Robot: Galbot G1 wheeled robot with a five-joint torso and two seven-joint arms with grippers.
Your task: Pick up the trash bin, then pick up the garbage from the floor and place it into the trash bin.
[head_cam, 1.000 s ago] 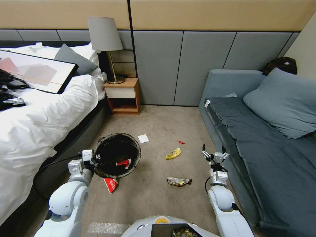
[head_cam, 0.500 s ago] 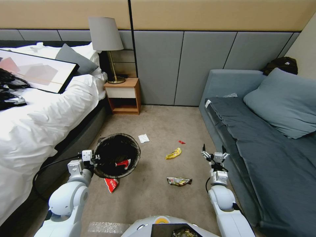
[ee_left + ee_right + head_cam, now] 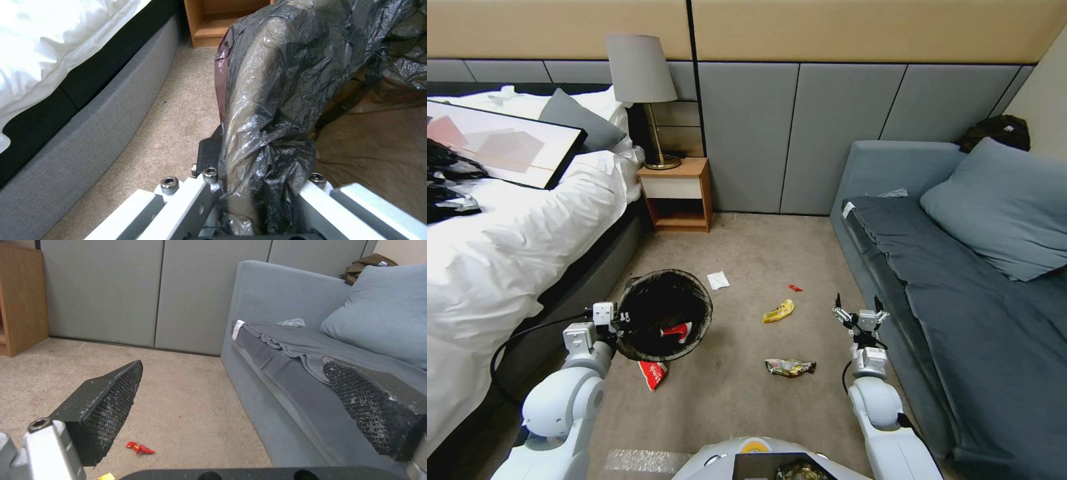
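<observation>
The trash bin, lined with a black bag, hangs tilted just above the carpet at my left. My left gripper is shut on its left rim; the left wrist view shows the crumpled liner pinched in the left gripper. A red-and-white wrapper lies inside the bin. Garbage on the floor: a red-and-white wrapper under the bin, a white scrap, a yellow packet, a dark packet and a small red piece. My right gripper hovers open beside the sofa, holding nothing.
A bed runs along the left, and a wooden nightstand with a lamp stands at the back. A grey sofa lines the right, close to my right arm. Open carpet lies between them.
The whole view has shifted very slightly. Both arms, the bin and the litter stand as before.
</observation>
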